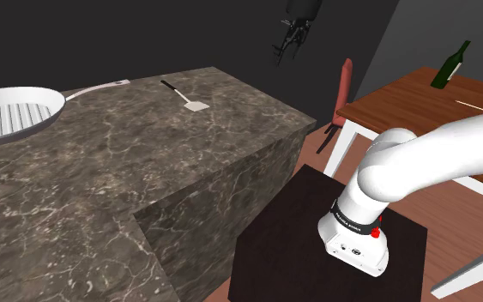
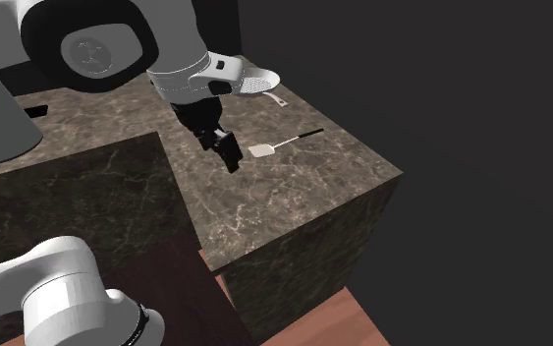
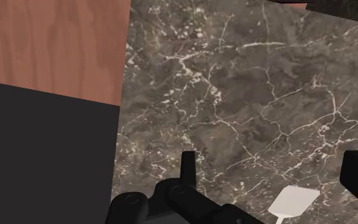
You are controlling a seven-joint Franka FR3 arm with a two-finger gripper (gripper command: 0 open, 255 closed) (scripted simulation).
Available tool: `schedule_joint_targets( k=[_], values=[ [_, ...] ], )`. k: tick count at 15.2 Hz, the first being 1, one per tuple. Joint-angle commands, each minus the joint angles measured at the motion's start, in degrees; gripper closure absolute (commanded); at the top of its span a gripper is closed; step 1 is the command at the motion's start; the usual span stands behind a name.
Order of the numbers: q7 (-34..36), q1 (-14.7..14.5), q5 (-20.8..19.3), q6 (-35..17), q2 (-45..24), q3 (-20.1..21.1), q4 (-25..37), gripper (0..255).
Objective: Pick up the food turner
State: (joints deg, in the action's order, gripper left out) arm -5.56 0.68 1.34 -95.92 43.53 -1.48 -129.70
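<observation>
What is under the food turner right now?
The food turner lies on the dark veined counter, bare around it. What is directly beneath its white blade is hidden.

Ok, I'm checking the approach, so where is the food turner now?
The food turner lies flat on the marbled counter, right of the ribbed pan in the shoulder view, its pale blade well away from the open gripper.

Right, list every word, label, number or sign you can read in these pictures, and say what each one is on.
None can be read.
The small marks on the arm's base are too small to read.
The green bottle, the food turner and the pan bear no lettering.
</observation>
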Motion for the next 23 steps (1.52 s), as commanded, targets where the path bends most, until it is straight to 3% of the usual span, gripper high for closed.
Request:
schedule_joint_targets(
  k=[1, 12, 23],
  values=[
    [0.0, 0.0, 0.0, 0.0, 0.0, 0.0, 0.0, 0],
    [11.81, -0.05, 0.9, -9.31, -22.72, 7.13, 11.24, 0],
    [23.54, -1.05, -3.35, -10.83, -48.46, 11.16, 32.68, 0]
  ],
)
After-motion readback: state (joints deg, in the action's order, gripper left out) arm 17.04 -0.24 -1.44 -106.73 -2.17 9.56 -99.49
